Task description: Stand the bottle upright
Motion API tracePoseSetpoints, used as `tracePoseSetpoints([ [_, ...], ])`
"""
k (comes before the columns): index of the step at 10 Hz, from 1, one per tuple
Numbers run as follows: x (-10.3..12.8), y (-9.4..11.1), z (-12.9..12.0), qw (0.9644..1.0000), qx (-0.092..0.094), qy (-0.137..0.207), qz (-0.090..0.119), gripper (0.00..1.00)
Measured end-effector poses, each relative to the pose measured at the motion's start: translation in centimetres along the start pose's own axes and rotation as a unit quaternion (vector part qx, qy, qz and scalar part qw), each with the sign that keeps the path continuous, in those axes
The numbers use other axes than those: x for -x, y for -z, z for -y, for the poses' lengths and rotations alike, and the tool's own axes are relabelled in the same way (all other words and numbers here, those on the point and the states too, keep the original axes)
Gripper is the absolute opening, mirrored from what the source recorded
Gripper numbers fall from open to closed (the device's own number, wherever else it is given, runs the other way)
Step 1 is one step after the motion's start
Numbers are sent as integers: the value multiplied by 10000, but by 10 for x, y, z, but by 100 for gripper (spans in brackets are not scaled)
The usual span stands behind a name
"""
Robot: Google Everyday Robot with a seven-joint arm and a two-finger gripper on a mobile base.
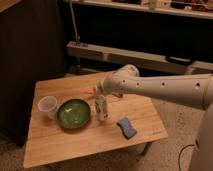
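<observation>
Gripper [100, 95] over middle of table [60, 146], closed tight on top of bottle [102, 110]; bottle upright straight below gripper, base off table; green bowl [73, 113] just beside it, view-left; cup [47, 106] beyond bowl; blue block [127, 128] below gripper, view-right.

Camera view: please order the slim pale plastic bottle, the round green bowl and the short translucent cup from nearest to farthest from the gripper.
The gripper hangs over the middle of the wooden table, shut.
1. slim pale plastic bottle: right under the gripper, held at its top.
2. round green bowl: left of the bottle in the picture.
3. short translucent cup: farther left, beyond the bowl.
</observation>
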Motion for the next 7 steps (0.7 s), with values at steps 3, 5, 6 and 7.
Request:
tracePoseSetpoints([
  [3,-1,-10,-2,9999,-126,-13,10,0],
  [5,-4,-10,-1,9997,-256,13,35,0],
  [6,-7,-6,-1,9996,-279,23,28,0],
  [7,-13,1,-1,9996,-289,46,10,0],
])
